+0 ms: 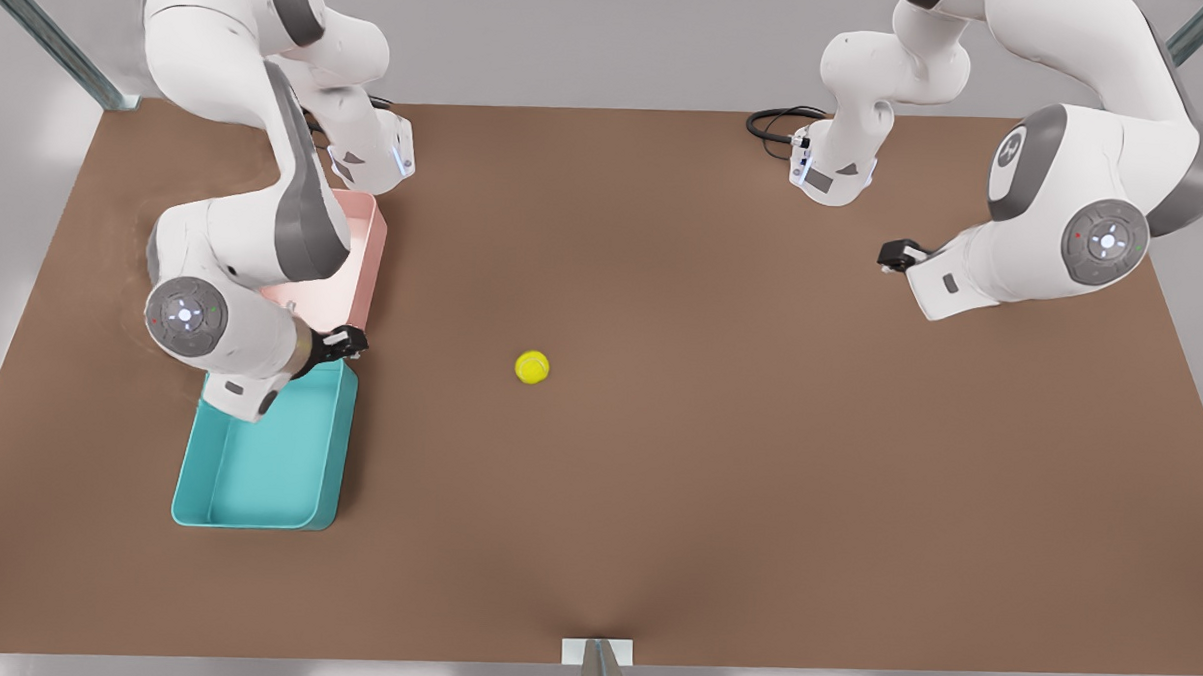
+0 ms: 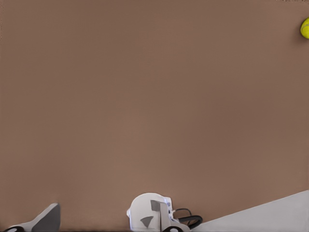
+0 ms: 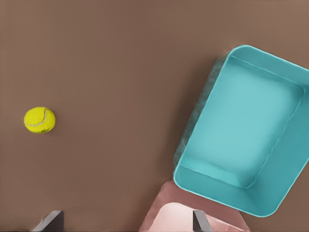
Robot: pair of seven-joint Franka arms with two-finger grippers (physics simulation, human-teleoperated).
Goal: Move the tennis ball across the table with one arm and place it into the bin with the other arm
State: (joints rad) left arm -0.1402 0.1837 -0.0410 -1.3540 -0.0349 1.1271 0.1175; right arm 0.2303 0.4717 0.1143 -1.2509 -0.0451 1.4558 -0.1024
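Observation:
The yellow-green tennis ball (image 1: 531,367) (image 3: 39,120) lies alone near the middle of the brown table (image 1: 718,452). At the front view's left stands the teal bin (image 1: 267,466) (image 3: 241,125), with nothing in it. My right gripper (image 1: 341,344) (image 3: 124,220) hovers over the bin's far end, open and holding nothing, a short way from the ball. At the front view's right, my left gripper (image 1: 900,255) waits open above bare table, far from the ball (image 2: 305,28). Both of its fingertips (image 2: 46,220) show at the edge of the left wrist view.
A pink tray (image 1: 359,260) (image 3: 169,217) sits end to end with the bin on its far side, partly under the right arm. Both arm bases (image 1: 833,166) (image 1: 368,155) with black cables stand at the table's far edge. A metal post (image 1: 598,668) marks the near edge.

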